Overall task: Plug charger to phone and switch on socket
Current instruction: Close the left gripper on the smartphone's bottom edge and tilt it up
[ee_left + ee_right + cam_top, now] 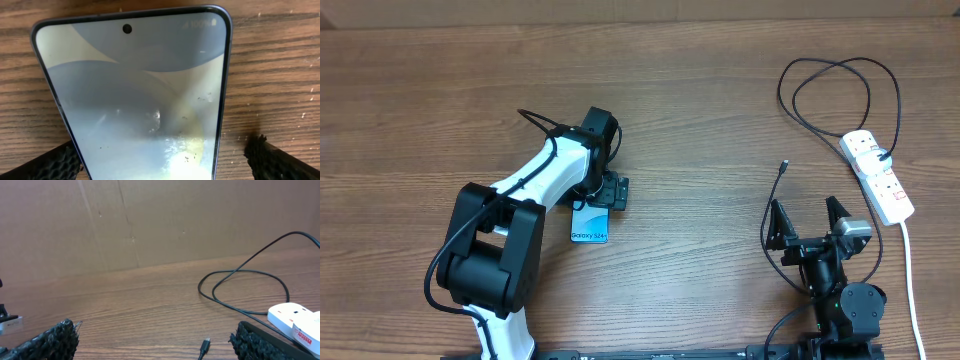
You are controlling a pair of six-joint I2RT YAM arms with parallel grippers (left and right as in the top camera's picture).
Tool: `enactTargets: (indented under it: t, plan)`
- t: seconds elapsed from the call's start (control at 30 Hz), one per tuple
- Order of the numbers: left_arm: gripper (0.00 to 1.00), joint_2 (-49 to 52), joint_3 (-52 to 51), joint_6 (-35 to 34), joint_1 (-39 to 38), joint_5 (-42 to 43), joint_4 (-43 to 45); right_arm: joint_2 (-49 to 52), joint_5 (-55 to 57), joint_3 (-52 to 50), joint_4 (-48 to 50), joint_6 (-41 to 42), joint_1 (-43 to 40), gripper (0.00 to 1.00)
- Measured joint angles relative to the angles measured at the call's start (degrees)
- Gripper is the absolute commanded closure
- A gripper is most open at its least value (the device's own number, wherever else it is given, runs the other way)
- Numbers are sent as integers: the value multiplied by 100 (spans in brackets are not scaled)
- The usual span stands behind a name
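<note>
Presently left gripper (601, 192) and right gripper (805, 214) are spread open; limp charger (260, 256) is best pinched behind its tip (205, 343).

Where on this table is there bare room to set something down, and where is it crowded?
Bare table lies between the phone and the charger tip, and across the far left. Crowded: around the socket and right gripper.

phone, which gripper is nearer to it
Left. The left gripper hovers over the phone, fingers straddling it; the right gripper is far across the table, near the charger tip.
</note>
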Motion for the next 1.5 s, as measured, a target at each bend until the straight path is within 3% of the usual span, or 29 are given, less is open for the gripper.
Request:
enactTargets:
  t: [0.37,0.4,0.47,0.53,0.9,1.5]
  plan:
    - [35,-7,-2,-160,-2,9,57,0,-4,0,0,2,0,0]
    - [32,-9,-2,-175,-4,2,61,0,-2,0,0,-2,0,0]
    - [12,-9,-2,-181,-4,7,61,0,-2,0,-2,2,0,0]
    - [0,-9,-15,-208,11,-20,66,0,-2,0,-2,2,0,0]
    - [0,-9,-17,-177,72,-11,7,0,0,0,0,2,0,0]
    - [0,-9,-20,826,72,28,-122,0,-2,0,-2,2,0,0]
